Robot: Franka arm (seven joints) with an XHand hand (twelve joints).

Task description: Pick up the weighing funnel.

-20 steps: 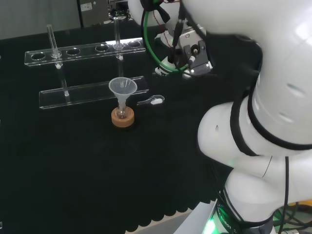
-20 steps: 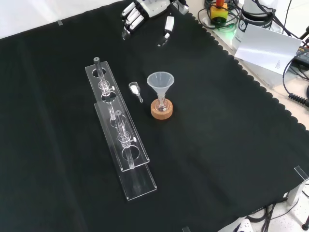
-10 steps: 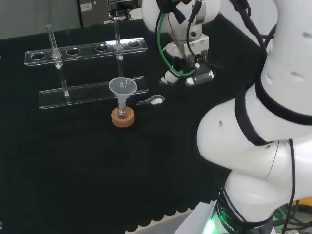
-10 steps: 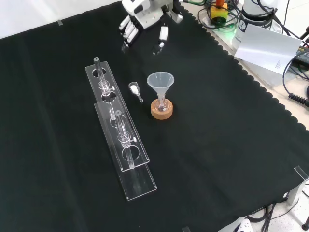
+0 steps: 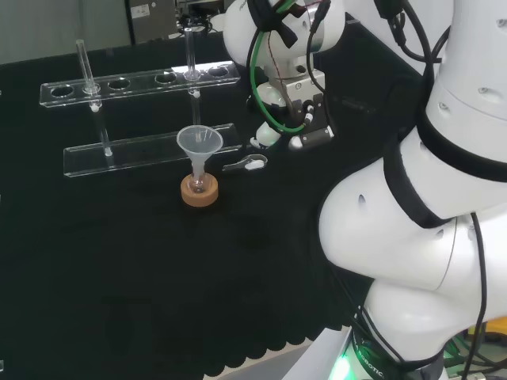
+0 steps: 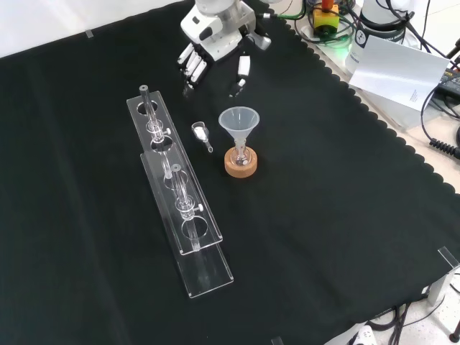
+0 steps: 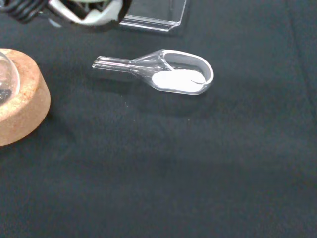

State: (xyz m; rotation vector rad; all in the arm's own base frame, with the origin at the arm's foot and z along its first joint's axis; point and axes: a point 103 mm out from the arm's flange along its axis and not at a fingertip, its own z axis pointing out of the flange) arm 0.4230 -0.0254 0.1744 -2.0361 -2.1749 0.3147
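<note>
Cloth: a black cloth (image 6: 338, 215) covers the bench.
Funnel: a clear cone-shaped funnel (image 6: 238, 120) stands mouth up, its stem in a small flask (image 6: 241, 154).
Stand: the flask sits on a cork ring (image 6: 240, 171).
Rack: a long clear test tube rack (image 6: 208, 269) lies left of the funnel in the front view.
Posts: two clear posts stand upright in the rack, a far post (image 6: 149, 108) and a near post (image 6: 180, 188).
Paper: a white sheet (image 6: 399, 72) lies off the cloth, upper right.
</note>
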